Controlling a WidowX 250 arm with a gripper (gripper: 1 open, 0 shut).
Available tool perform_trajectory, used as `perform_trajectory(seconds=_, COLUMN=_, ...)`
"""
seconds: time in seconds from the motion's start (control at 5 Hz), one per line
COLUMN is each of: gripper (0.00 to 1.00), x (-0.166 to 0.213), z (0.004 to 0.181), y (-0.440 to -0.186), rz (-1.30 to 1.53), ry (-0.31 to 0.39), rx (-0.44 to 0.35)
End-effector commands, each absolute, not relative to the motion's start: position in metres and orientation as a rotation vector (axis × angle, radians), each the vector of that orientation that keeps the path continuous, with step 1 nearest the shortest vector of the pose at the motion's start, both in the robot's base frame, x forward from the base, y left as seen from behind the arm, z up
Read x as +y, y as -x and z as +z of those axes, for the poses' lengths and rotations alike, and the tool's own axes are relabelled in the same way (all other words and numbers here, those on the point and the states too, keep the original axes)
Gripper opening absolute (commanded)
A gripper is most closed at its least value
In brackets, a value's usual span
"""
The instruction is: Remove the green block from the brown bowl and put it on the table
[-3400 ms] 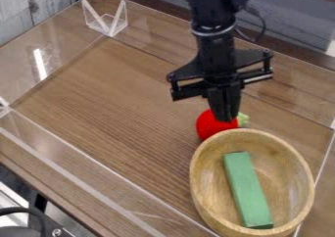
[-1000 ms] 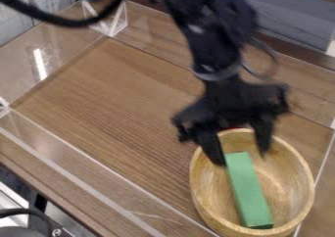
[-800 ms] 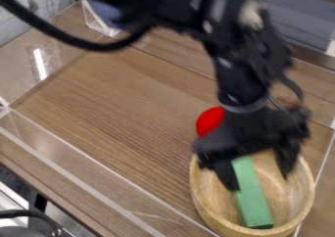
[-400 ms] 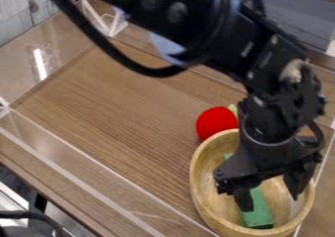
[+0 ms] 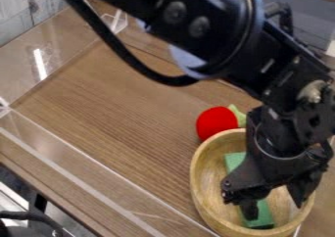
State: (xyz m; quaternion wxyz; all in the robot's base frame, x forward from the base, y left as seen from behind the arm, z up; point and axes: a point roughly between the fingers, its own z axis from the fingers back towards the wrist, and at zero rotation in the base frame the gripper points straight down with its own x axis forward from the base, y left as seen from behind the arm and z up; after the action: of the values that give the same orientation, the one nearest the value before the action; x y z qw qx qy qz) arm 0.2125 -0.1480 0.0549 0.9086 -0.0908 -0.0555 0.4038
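Pincer [image 5: 272,197] hovering low over brown bowl, fingers spreading wide, green block lying between them. Black arm [image 5: 197,30] reaching in from above, covering part of surface. Brown surface [image 5: 112,94] spanning scene, carrying bowl near its lower right. Brown bowl [image 5: 206,172] sitting upright, holding green block. Green block [image 5: 257,213] resting inside bowl, partly hiding behind pincer. Red round fruit [image 5: 214,120] sitting outside bowl, just beside its upper rim.

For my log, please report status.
Black robot hand open, above round light-wood bowl; mint-green rectangular block inside, ungripped; red round fruit beside bowl, not blocking.
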Motion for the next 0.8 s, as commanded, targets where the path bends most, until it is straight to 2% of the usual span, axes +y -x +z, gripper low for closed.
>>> perform_trajectory(seconds=0.0, gripper=1.0, x=-0.148, z=0.066, y=-0.208, rz=0.884, ry=0.196, rx=-0.13)
perform_trajectory(seconds=0.2, gripper=1.0, x=-0.146, z=0.073, y=-0.2, rz=0.933, ry=0.195, rx=-0.117)
perform_trajectory(seconds=0.6, gripper=1.0, x=-0.138, z=0.078, y=-0.214, rz=0.942, ry=0.175, rx=-0.08)
